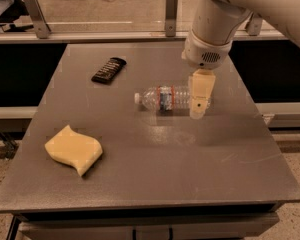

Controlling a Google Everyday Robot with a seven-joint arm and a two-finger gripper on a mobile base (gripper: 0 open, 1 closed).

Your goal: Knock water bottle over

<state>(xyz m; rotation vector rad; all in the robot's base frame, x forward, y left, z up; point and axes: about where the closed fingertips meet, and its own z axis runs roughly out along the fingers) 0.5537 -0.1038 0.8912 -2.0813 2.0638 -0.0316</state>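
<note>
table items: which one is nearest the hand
The small clear ribbed plastic bottle with a white cap, lying on its side: the hand hangs at its base end. The flat black rectangular object and yellow wavy sponge lie well apart from it.

One water bottle [165,98], one yellow sponge [73,149] and one flat black object [109,70] were counted on one grey table [190,174]. One gripper [199,109] was recorded, positioned at the bottle's base end.

Shows the water bottle [165,98] lying on its side mid-table [190,159], cap pointing left. Puts the gripper [200,101] at its base end. Adds a yellow sponge [74,150] front-left, a flat black object [109,70] back-left.
</note>
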